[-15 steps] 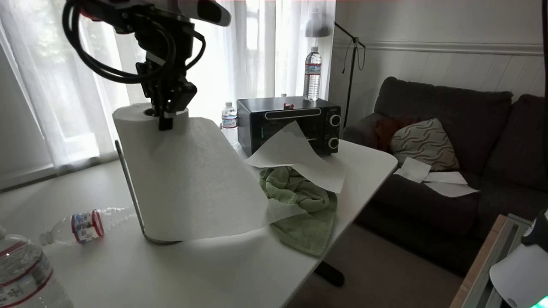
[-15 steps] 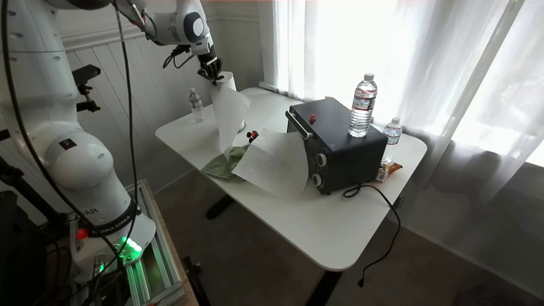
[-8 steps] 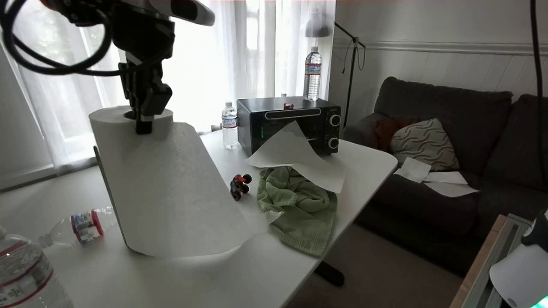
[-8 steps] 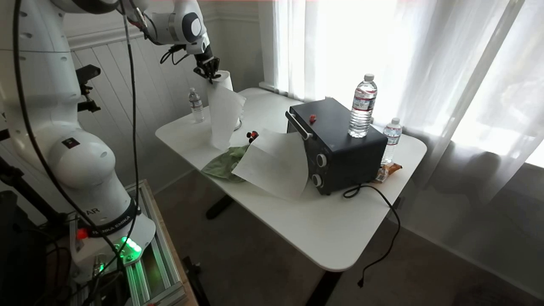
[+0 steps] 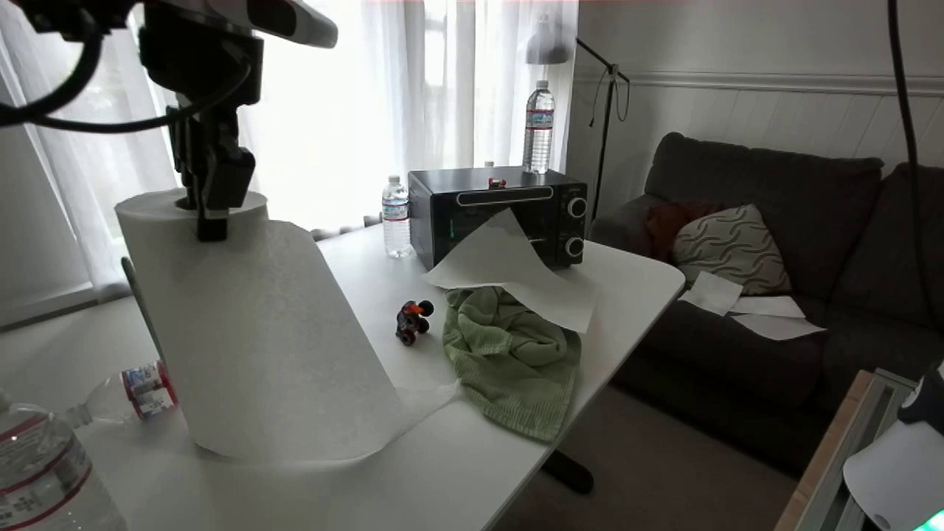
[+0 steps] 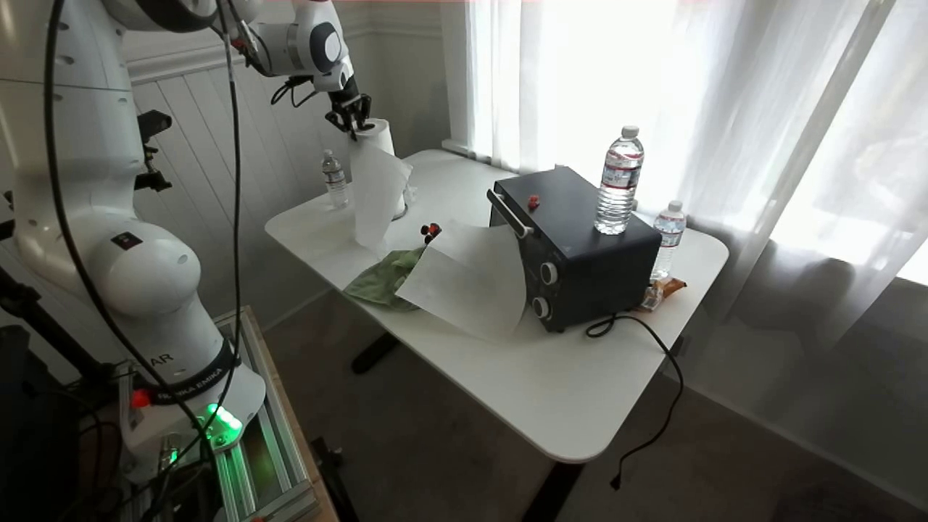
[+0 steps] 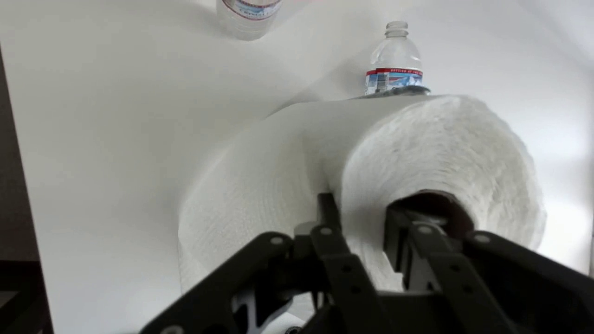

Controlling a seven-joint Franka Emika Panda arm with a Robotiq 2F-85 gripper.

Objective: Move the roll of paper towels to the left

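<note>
Lost in the dark: the tip of one finger of my claw (image 7: 361, 205), down inside the core of the paper towel roll (image 7: 464, 134).
Fallen bottle (image 5: 125, 396): base hidden behind the roll.
Upright bottle (image 5: 51, 479): cut off by the edge in an exterior view.
Loose sheet (image 5: 324, 354): trails from the roll toward the green cloth (image 5: 520, 365); whether they touch I cannot tell.
Around me: toy car (image 5: 411, 323) near the cloth; big paper (image 6: 467, 283) partly over the cloth, in front of the oven (image 6: 573, 232).
My claw: fingers opening around the roll's wall, one inside, one outside.
Roll: near the end of the table (image 6: 536, 391) away from the oven.
Arm (image 6: 275, 51): stretched far out, wrist angled down above the roll.
</note>
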